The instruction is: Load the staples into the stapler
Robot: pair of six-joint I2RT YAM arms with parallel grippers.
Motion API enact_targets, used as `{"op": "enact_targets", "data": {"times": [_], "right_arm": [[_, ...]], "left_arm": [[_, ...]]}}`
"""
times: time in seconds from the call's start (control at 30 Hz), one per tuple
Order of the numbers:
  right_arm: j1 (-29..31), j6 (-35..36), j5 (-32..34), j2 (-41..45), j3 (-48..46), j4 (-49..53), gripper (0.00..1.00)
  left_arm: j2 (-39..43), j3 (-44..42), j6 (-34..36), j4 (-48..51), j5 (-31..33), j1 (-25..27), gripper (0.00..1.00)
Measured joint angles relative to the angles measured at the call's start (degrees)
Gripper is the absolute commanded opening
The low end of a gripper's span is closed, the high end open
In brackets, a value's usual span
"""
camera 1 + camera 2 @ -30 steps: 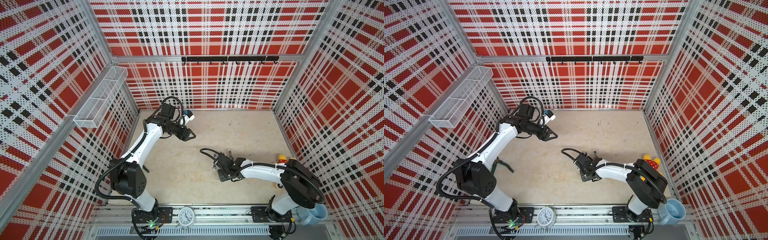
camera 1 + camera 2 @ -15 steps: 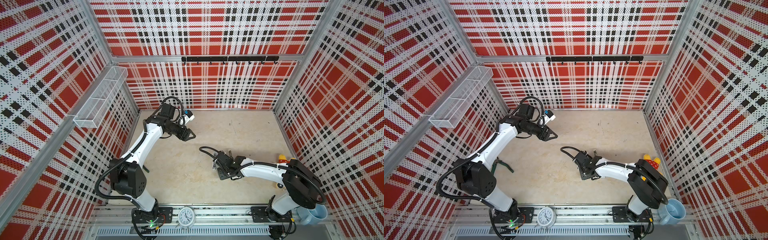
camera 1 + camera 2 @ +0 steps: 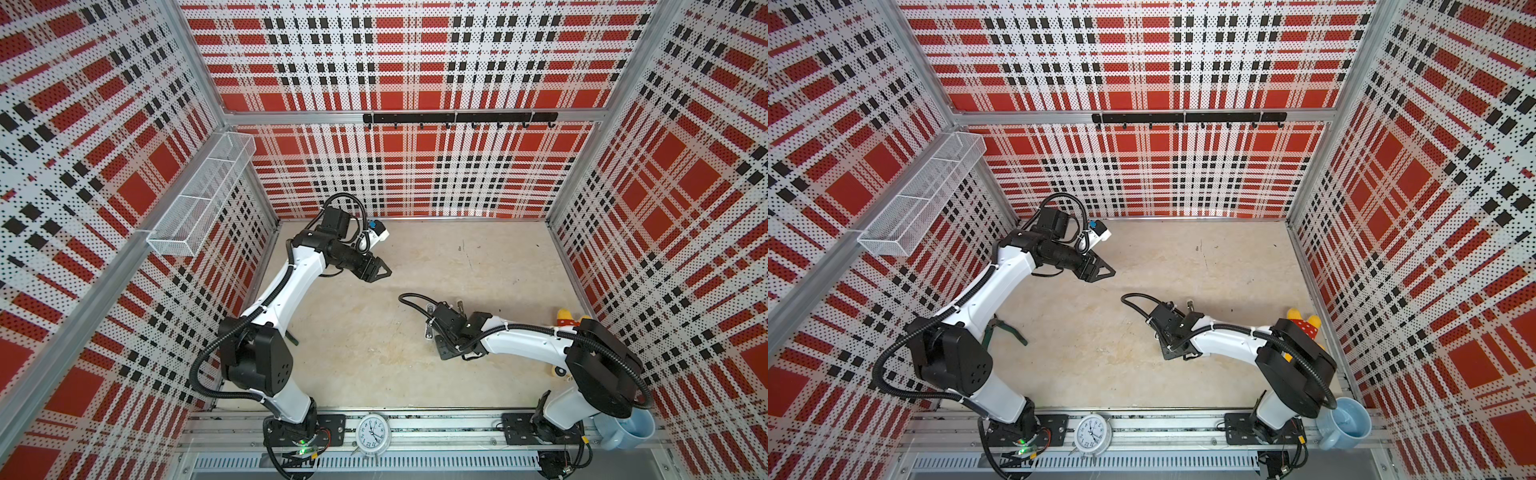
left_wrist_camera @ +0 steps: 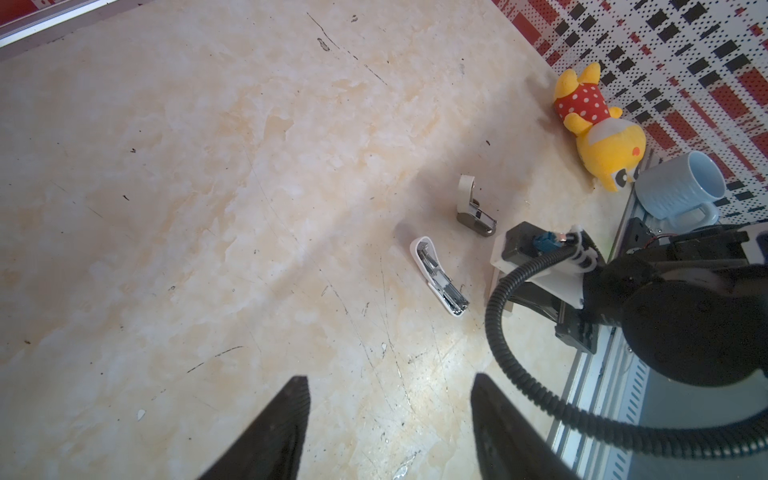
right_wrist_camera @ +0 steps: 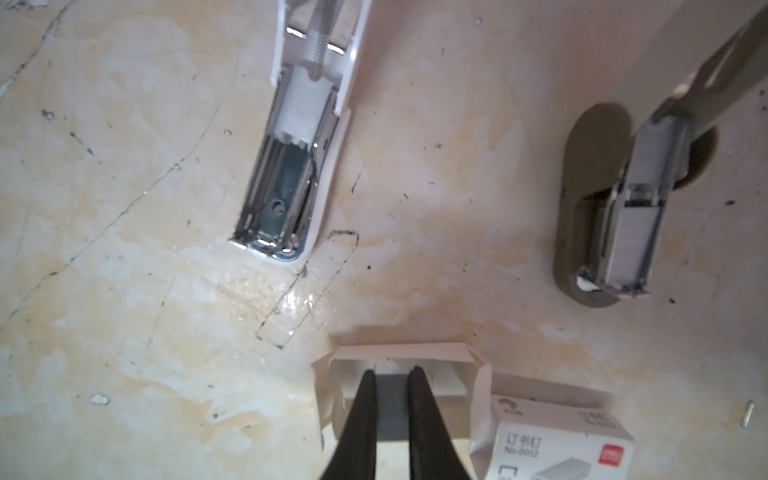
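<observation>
Progress: By my reading nothing is loaded. The white stapler point(image 5: 286, 178) lies opened out on the worktop point(image 4: 208, 166), and I see no strip in its chrome channel. The pick looks to be in hand. Lifting, carrying, seating the strip and closing the lid are left to do.
Left gripper point(image 4: 389, 378): Released, jaws spread and holding nothing. It hangs well apart from the white stapler, on the side toward the left wall in both top views.
Right gripper point(image 5: 392, 372): Clenched down to a narrow gap on the staples, just beyond the white stapler's chrome front end.
The staples point(image 5: 391, 415): A grey strip pinched between the black fingers point(image 5: 361, 415), lying inside the small white cardboard tray point(image 5: 399, 351) near the white stapler's front end. I cannot tell whether it has lifted off the tray floor.
Box sleeve point(image 5: 557, 440): Touching the tray on the side away from the white stapler.
Khaki stapler point(image 5: 582, 232): Also open, near the white stapler on its right. I cannot tell which of the two staplers is meant.
</observation>
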State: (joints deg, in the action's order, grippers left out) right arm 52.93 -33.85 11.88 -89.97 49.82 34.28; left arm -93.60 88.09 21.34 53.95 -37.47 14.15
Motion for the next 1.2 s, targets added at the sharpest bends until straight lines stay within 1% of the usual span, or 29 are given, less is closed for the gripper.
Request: {"op": "enact_targets", "data": {"times": [0.3,0.47,0.63,0.87,1.2], "right_arm": [[0.0,0.0,0.2,2.3,1.2,0.9,0.11],[0.0,0.0,0.2,2.4,3.1,1.6,0.11],[0.0,0.0,0.2,2.0,6.2,2.0,0.12],[0.0,-0.3,0.1,-1.6,11.3,2.1,0.12],[-0.2,-3.7,0.0,-7.8,15.9,1.4,0.12]], "left_arm": [[0.1,0.0,-0.5,-0.7,0.9,-0.9,0.65],[1.1,-0.2,-2.3,-2.8,4.3,-1.8,0.65],[2.3,-0.3,-4.6,-5.1,8.0,-3.9,0.65],[2.3,-0.4,-7.0,-7.6,10.8,-7.0,0.65],[2.6,-0.9,-8.2,-10.3,11.4,-7.7,0.65]]}}
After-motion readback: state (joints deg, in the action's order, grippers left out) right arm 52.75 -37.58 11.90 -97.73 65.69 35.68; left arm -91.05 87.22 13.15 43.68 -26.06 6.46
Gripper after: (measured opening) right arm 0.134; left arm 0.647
